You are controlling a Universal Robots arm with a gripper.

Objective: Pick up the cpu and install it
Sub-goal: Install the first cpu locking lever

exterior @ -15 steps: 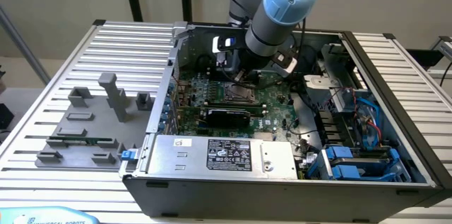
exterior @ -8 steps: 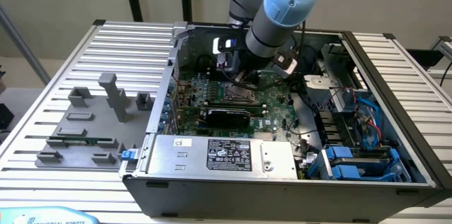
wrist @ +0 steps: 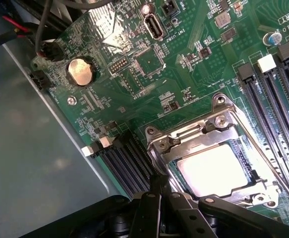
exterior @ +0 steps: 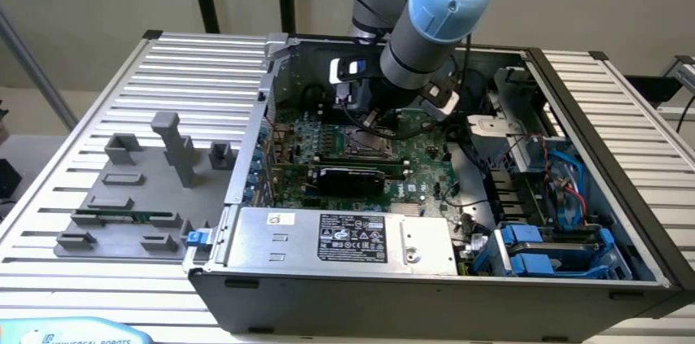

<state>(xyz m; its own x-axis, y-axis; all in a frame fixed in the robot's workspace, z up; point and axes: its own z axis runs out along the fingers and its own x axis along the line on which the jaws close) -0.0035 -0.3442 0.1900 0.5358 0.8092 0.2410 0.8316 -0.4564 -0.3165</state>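
**Jaws pressed together at the socket, cpu lying in its frame**

I am reaching down into the open computer case (exterior: 434, 299), my arm (exterior: 429, 27) over the green motherboard (wrist: 149, 64). My gripper (wrist: 160, 187) has its jaws pressed together, with nothing between them that I can make out. Its black tips sit right at the edge of the metal socket frame (wrist: 194, 134), touching it or just short of it; I cannot tell which.

The cpu (wrist: 214, 168) lies flat inside that frame, its pale silver top catching the light. Black memory slots (wrist: 127, 163) run just beside the socket. From how the chip lies, I judge it already set in the socket. Whether the frame is latched down over it I cannot tell.

I judge the chip to be light, thin and quite stiff, so weight is no worry. The metal top looks smooth and would likely be slippery in my grip, and the contacts on its underside are probably delicate. The sensible hold is on two opposite edges, kept level, with a modest squeeze. A tilted chip could catch on the frame or scrape the socket beneath it.

On the exterior view's left, right beside the case, a grey fixture tray (exterior: 150, 191) holds a green memory stick (exterior: 125, 217).
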